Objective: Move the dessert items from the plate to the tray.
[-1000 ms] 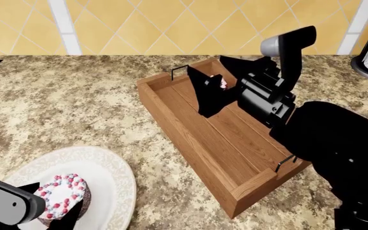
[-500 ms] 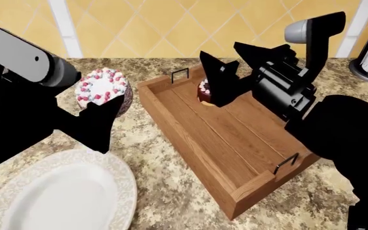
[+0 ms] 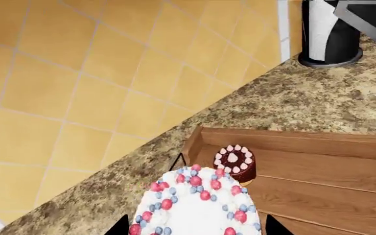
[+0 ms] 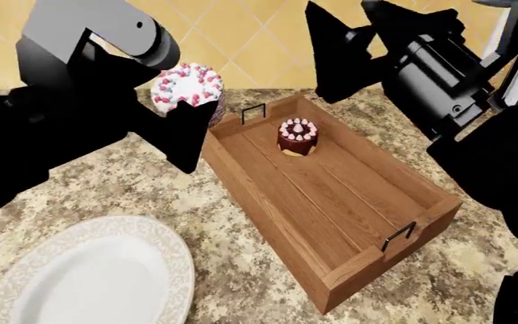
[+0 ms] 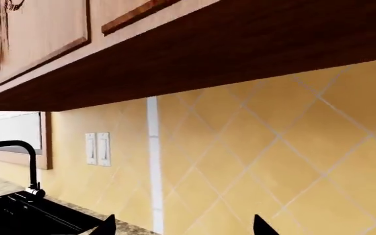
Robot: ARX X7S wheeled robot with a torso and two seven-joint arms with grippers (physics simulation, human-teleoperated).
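On a speckled granite counter (image 4: 133,182) with yellow tiled wall (image 4: 241,40) behind, the left gripper (image 4: 187,111) grasps a cake (image 4: 185,85) left of the tray (image 4: 331,202), the right gripper (image 4: 353,57) is released

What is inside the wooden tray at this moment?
One small cake stands inside the tray, near its far end. The rest of the floor is bare wood. The second cake is held above the counter.

Speckled brown-beige granite tabletop (image 4: 241,270). Yellow diagonal-tiled wall (image 5: 273,161) behind, with white vertical strip (image 5: 153,161). Dark wood upper cabinets (image 5: 195,44) overhead. White double wall switch (image 5: 96,149), black curved faucet (image 5: 18,164) over dark sink (image 5: 18,218). Black-based cylinder with white body (image 3: 328,34) near the wall.
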